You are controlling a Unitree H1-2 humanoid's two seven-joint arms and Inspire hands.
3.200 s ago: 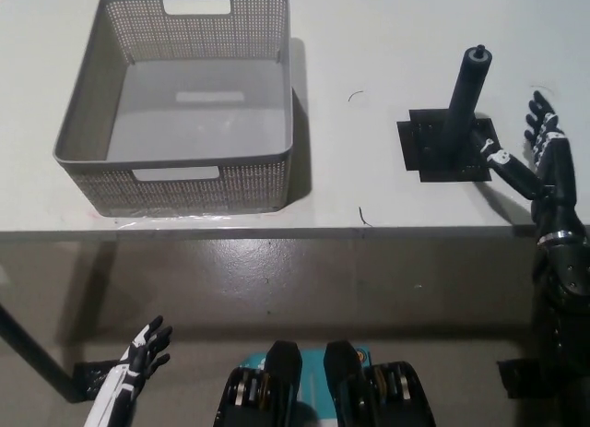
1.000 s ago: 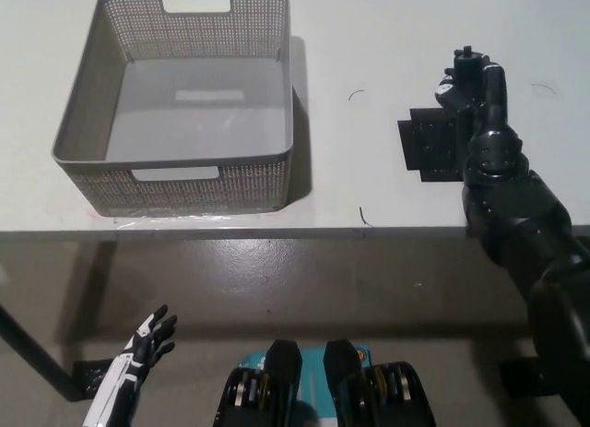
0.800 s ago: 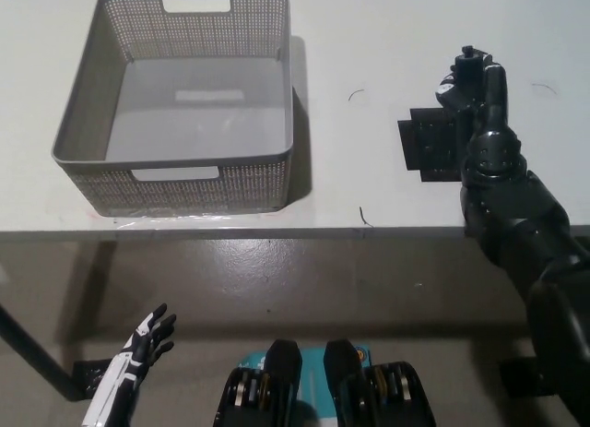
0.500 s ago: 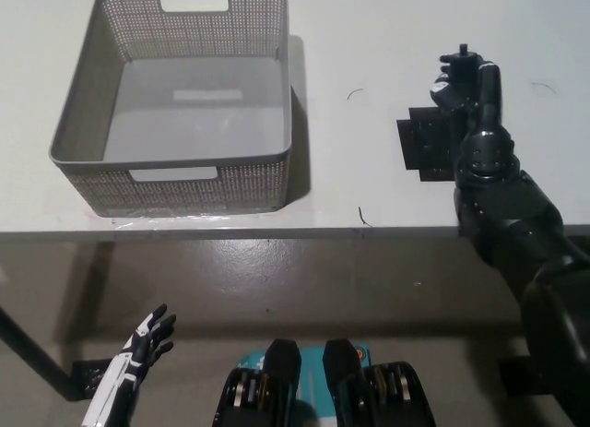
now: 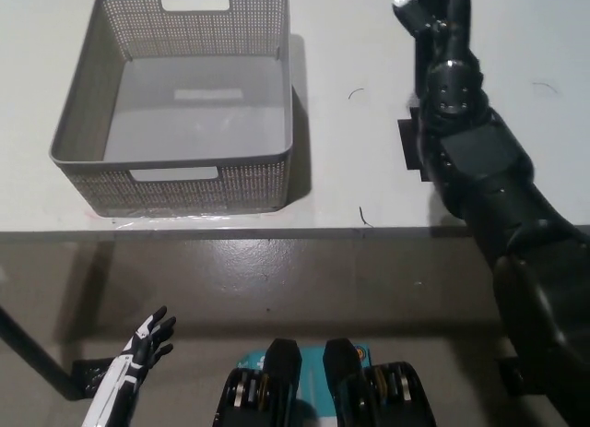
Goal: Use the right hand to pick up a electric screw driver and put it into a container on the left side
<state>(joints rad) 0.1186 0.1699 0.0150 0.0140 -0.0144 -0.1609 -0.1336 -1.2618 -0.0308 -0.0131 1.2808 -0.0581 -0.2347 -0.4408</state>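
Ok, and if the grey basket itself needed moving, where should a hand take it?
Probably by the slot handle in the near wall of the basket, coming from the near side. The basket sits upright and open, that slot faces the robot, and the far wall has a matching one.

Grey perforated plastic basket – fine dotted mesh walls, plain grey floor. Pale off-white tabletop. Black flat square mat. Black right hand – white left hand with black fingers.

Bulky black jointed right arm; slim white left hand w/ black fingers.
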